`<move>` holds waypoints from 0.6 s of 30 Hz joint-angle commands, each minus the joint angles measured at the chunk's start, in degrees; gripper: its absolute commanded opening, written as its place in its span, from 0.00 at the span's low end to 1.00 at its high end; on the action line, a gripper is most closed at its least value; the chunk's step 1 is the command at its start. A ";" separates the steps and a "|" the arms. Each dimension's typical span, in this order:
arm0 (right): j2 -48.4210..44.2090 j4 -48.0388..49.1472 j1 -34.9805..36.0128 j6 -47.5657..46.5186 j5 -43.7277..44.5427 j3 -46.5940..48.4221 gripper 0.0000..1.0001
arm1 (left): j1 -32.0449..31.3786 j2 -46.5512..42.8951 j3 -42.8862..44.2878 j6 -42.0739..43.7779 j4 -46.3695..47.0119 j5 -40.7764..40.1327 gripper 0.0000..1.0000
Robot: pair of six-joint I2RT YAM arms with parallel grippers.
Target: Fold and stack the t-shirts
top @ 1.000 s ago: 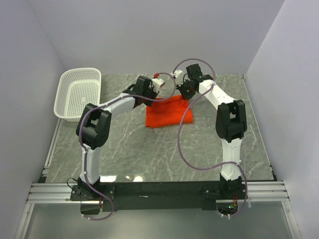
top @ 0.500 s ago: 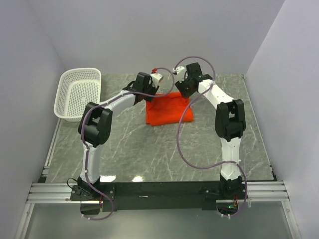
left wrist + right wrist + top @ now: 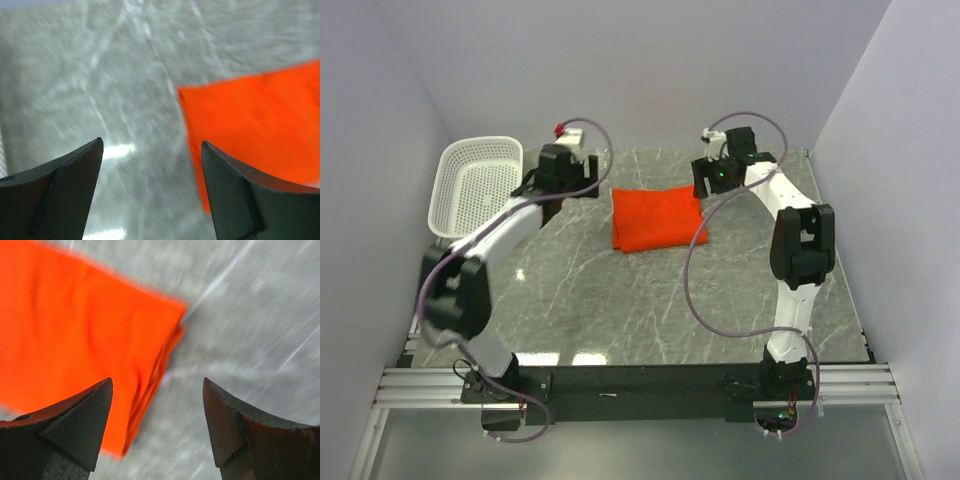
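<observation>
One orange-red t-shirt (image 3: 655, 219) lies folded into a flat rectangle at the back middle of the grey marble table (image 3: 650, 300). My left gripper (image 3: 563, 172) hangs to the left of it, near the basket, open and empty. In the left wrist view the left gripper (image 3: 152, 145) frames bare table, with the t-shirt (image 3: 255, 125) off to the right. My right gripper (image 3: 717, 176) hovers just past the shirt's back right corner, also open and empty. In the right wrist view the right gripper (image 3: 157, 382) spans the edge of the t-shirt (image 3: 75, 340), showing its stacked layers.
A white perforated basket (image 3: 478, 185) stands at the back left, close to my left arm. Purple cables loop off both arms. Grey walls close the table on three sides.
Both grippers opened and let go of the shirt, which now lies flat. The left arm swung left toward the basket; the right arm pulled back to the right.
</observation>
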 commanded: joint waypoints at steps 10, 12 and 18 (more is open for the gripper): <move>1.04 -8.48 -2.16 11.70 -16.82 -7.88 0.76 | 0.07 -32.99 -36.27 -18.95 7.95 23.94 0.79; 2.64 -10.41 -2.16 12.23 -19.28 -7.17 0.71 | 0.07 -38.17 -39.08 -19.57 7.25 23.94 0.79; 5.80 -11.13 -3.29 16.00 -20.69 -7.70 0.55 | 0.07 -51.45 -44.01 -21.59 2.33 24.03 0.79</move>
